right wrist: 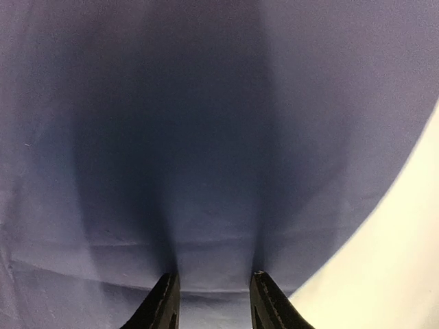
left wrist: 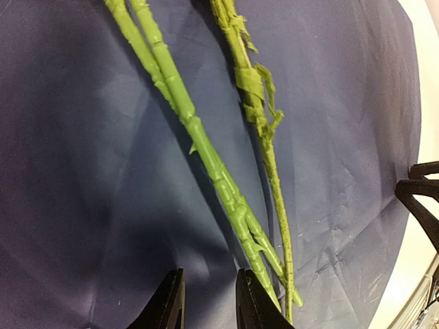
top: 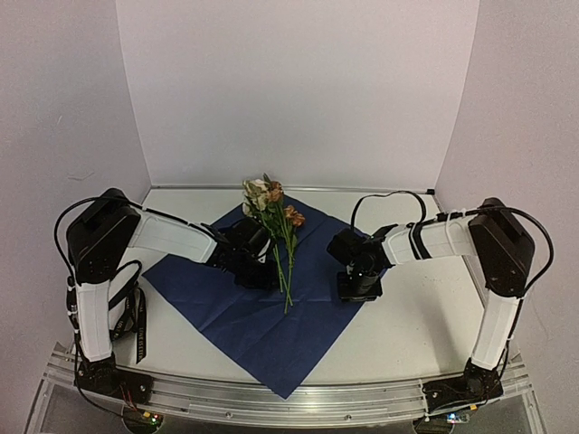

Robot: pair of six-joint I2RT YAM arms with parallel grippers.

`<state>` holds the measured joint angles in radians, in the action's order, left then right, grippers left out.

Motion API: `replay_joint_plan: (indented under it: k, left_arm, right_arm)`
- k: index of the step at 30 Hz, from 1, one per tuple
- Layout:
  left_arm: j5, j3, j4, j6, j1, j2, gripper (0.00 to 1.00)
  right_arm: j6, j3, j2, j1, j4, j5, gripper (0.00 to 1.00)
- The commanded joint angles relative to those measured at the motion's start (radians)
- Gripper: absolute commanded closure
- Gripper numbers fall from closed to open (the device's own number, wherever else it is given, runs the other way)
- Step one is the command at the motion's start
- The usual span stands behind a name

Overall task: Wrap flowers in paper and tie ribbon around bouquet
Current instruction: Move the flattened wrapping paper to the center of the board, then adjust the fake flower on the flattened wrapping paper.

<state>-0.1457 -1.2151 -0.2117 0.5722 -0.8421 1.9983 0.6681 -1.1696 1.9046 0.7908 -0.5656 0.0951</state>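
Paper (top: pixel 231 312) lies flat on the table (top: pixel 425 316), navy face up and turned like a diamond, presumably so a corner can fold over. Flowers (top: pixel 276 217) lie along its middle, blooms far, stems (left wrist: pixel 206 151) pointing near. Left jaws sit low over the paper just left of the stems, with a narrow gap and nothing between them. Right jaws are apart over the paper's right corner, holding nothing; likely lined up to lift that edge. Ribbon (top: pixel 137 321) is near-left by the left arm (top: pixel 163 237), off the paper. No containers in view. The paper is the only wrapper, not yet folded.
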Motion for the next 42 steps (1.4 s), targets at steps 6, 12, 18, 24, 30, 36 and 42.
replay_joint_plan:
  k: [6,12,18,24,30,36,42]
  left_arm:
    - [0.006,-0.034,-0.081,0.007,-0.056,0.045,0.74]
    - [0.013,0.015,-0.074,0.038,-0.07,0.0,0.74]
    - [0.033,0.091,-0.075,0.074,-0.07,-0.096,0.74]
    - [0.042,0.026,-0.112,0.076,-0.07,-0.171,0.71]
    - [0.134,-0.141,-0.201,0.056,-0.068,-0.104,0.55]
    - [0.266,-0.348,-0.336,0.015,-0.06,0.077,0.49]
    - [0.32,-0.457,-0.393,-0.01,-0.048,0.178,0.5]
  right_arm:
    - [0.087,0.172,-0.146,-0.002,-0.047,0.095,0.65]
    - [0.155,0.26,-0.217,-0.001,-0.048,0.086,0.67]
    - [0.183,0.318,-0.313,0.0,-0.049,0.092,0.66]
    - [0.127,0.239,-0.339,-0.003,-0.074,0.04,0.61]
    - [0.097,0.09,-0.223,-0.081,-0.014,-0.2,0.61]
    - [0.105,0.005,-0.106,-0.127,0.052,-0.275,0.62]
    - [0.141,0.009,-0.036,-0.162,0.117,-0.296,0.65]
